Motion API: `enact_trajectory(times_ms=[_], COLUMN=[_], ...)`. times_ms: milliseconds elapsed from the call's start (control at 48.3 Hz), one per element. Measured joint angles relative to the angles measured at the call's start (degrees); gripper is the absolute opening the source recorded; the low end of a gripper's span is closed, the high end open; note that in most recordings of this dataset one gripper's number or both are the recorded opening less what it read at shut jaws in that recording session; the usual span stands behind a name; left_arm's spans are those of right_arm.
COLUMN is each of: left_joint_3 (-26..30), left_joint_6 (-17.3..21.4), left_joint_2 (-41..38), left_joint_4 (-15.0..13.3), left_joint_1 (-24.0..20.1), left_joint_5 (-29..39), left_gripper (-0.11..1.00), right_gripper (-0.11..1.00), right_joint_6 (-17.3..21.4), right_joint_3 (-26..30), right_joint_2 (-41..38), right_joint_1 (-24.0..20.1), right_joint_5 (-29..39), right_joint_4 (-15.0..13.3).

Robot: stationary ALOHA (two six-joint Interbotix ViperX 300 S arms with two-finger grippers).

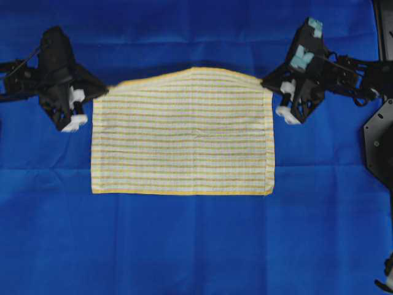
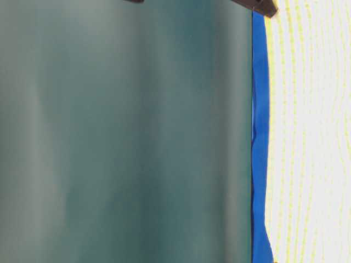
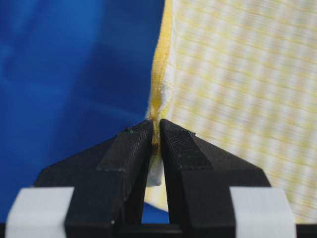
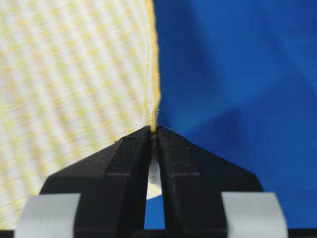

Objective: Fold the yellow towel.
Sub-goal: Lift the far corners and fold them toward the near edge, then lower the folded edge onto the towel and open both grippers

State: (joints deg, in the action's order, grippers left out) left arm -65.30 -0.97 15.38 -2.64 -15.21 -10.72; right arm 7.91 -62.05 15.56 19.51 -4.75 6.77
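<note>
A wide blue cloth [image 1: 196, 246] covers my whole surface, and it fills most of the overhead view.

On it lies the yellow towel [image 1: 184, 141], a pale checked cloth with yellow hems, sitting about in the middle. Its near hem rests flat and straight on the blue cloth. Its far edge is raised and bows upward between my two claws, but the towel is still a single layer, not doubled over. In the table-level view the towel fills the right side as a pale striped sheet, with a strip of blue beside it; the rest of that view is a blurred greenish blank.

My left claw [image 3: 155, 130] is at the towel's far left corner. Its two black fingers [image 3: 126, 148] are pressed nearly together, with only the cloth's thickness between them, and they pinch the yellow hem right at the tips. The hem rises straight from the grip, and a bit of the towel also shows below the tips, between the fingers.

My right claw [image 4: 153, 131] is at the far right corner and is closed just as tightly. Its tips pinch the towel's yellow edge, and the checked cloth spreads away to the left in its own camera, with blue to the right.
</note>
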Motion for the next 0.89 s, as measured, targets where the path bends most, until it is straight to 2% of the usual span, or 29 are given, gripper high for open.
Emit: enact_trajectory(times_ms=[331, 621, 890], left_joint_3=[-2.81, -3.34, -3.34], left_joint_6=[-5.71, -11.16, -11.34], left_joint_2=[7.38, 10.02, 9.4], left_joint_4=[0.0, 0.0, 0.0], left_joint_1=[11.25, 20.57, 24.35], left_joint_5=[3.08, 4.75, 4.83], left_gripper=[0.05, 0.05, 0.05], right_gripper=[0.04, 0.04, 0.04], right_joint_6=[6.59, 10.02, 10.72], right_joint_3=[-2.37, -2.9, -2.9], right_joint_2=[5.36, 8.35, 8.53], right_joint_1=[-11.34, -20.3, -24.26], right_joint_5=[2.29, 3.16, 3.25], right_joint_4=[0.26, 0.26, 0.26])
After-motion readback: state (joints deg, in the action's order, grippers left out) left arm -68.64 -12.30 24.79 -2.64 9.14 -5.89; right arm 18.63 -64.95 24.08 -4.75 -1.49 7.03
